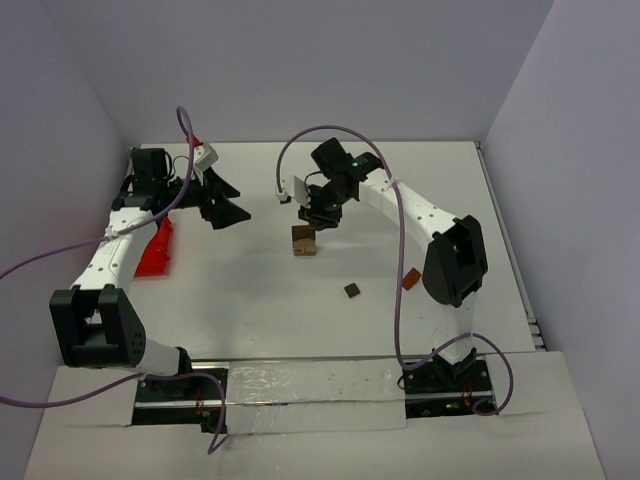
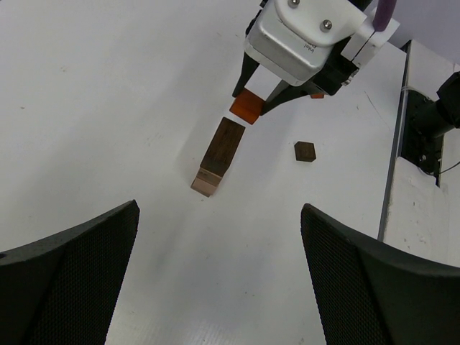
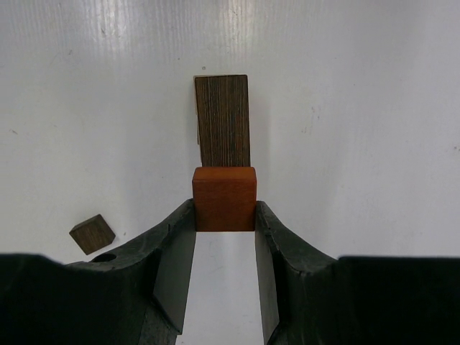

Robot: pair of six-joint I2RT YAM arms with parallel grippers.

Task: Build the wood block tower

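Note:
The wood block tower (image 1: 304, 241) stands mid-table: a tall dark brown block (image 2: 223, 144) on a light tan base (image 2: 205, 182). My right gripper (image 3: 224, 210) is shut on a reddish-brown block (image 3: 224, 198) and holds it just above the tower's dark top (image 3: 223, 118); whether they touch I cannot tell. From above, the right gripper (image 1: 318, 216) hangs right behind the tower. The left gripper (image 2: 219, 210) is open and holds nothing, well short of the tower. It sits at the far left (image 1: 222, 203).
A loose dark brown cube (image 1: 352, 291) lies in front of the tower, also seen as the cube (image 3: 92, 233) in the right wrist view. A reddish block (image 1: 410, 279) lies beside the right arm. A red plastic bin (image 1: 155, 247) stands at the left edge.

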